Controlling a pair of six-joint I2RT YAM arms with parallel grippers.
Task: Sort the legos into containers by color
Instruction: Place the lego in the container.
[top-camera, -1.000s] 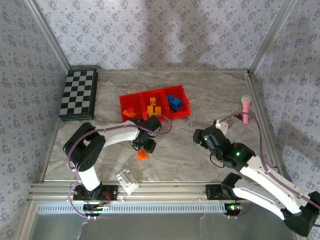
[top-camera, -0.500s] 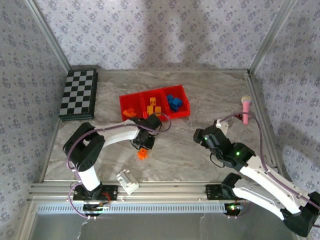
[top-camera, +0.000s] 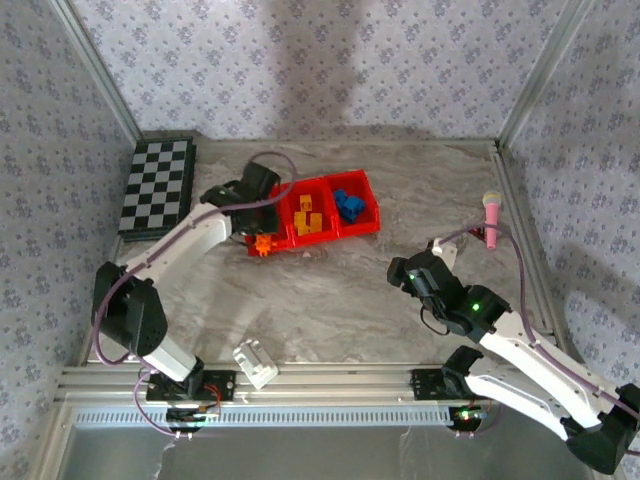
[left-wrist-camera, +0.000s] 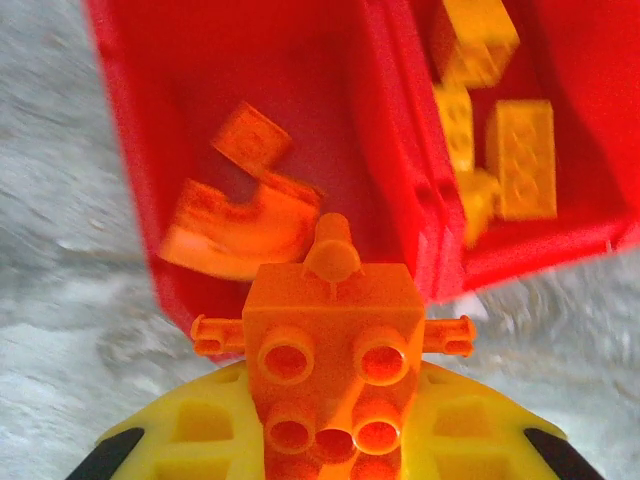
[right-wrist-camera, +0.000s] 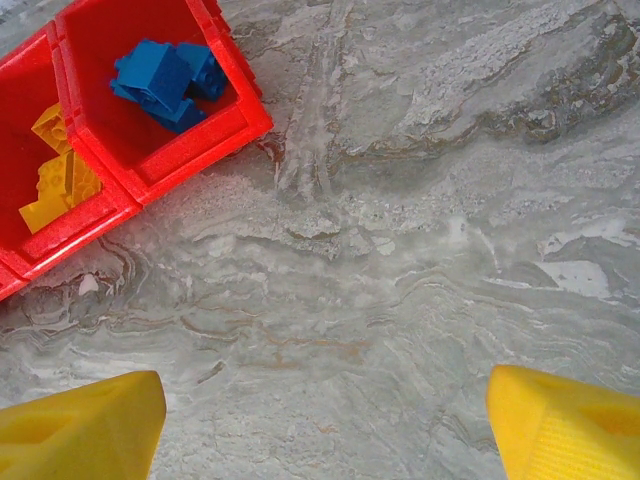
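Visibly, the orange lego (left-wrist-camera: 332, 335) shows round studs

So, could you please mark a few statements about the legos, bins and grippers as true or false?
1. The left gripper is shut on an orange lego. True.
2. The blue legos lie in the middle bin of the containers. False: they lie in the right-end bin in the top view; yellow legos sit in the middle one.
3. The right gripper holds a yellow lego. False: it is open, with nothing between its fingers.
4. The checkered board lies left of the containers. True.
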